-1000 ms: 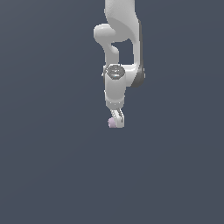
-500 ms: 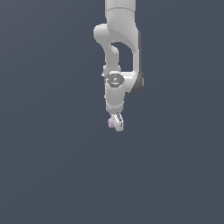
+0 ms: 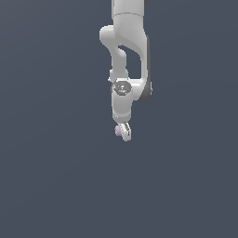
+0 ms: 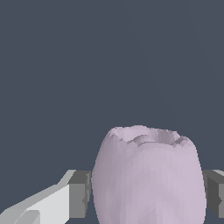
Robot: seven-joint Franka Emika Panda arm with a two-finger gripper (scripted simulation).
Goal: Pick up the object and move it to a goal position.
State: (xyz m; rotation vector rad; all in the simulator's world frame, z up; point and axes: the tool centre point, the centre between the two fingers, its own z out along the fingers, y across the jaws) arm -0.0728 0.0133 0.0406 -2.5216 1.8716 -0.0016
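Observation:
The object (image 4: 148, 179) is a pale pink-lilac rounded lump that fills the wrist view between two grey finger pads (image 4: 79, 194). In the exterior view the object (image 3: 118, 131) shows as a small lilac spot at the tip of the white arm. My gripper (image 3: 122, 133) is shut on it, one pad pressed against each side. The object rests on the plain grey-blue surface.
Only a plain dark grey-blue background shows around the arm (image 3: 126, 56) in both views. No other objects, containers or edges are in sight.
The arm has moved the gripper slightly downward in the exterior view. The gripper is now around the object.

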